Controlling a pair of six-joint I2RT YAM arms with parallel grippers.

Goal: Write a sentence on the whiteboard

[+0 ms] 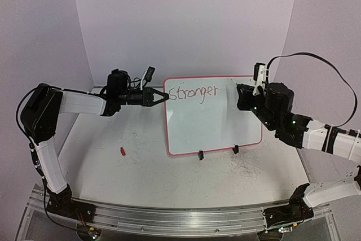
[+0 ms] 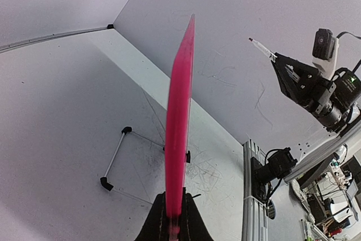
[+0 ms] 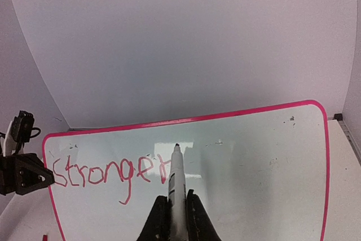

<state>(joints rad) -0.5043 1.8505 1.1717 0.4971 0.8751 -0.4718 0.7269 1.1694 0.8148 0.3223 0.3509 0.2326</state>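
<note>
The whiteboard (image 1: pixel 214 122) stands tilted on two black clip feet (image 1: pixel 199 154), with a red-pink rim. One word of the sentence (image 1: pixel 193 92), "Stronger", is written in red along its top left; it also shows in the right wrist view (image 3: pixel 107 170). My left gripper (image 1: pixel 162 97) is shut on the board's upper left edge, and the left wrist view shows that rim edge-on (image 2: pixel 179 117) between the jaws. My right gripper (image 3: pixel 176 213) is shut on a white marker (image 3: pixel 177 179). The marker's tip points at the board just right of the word and is held a little off its face.
A small red marker cap (image 1: pixel 122 151) lies on the table left of the board. A wire stand (image 2: pixel 115 159) props the board from behind. Grey scribbles mark the tabletop in front of the feet. Curved white walls close in the back and sides.
</note>
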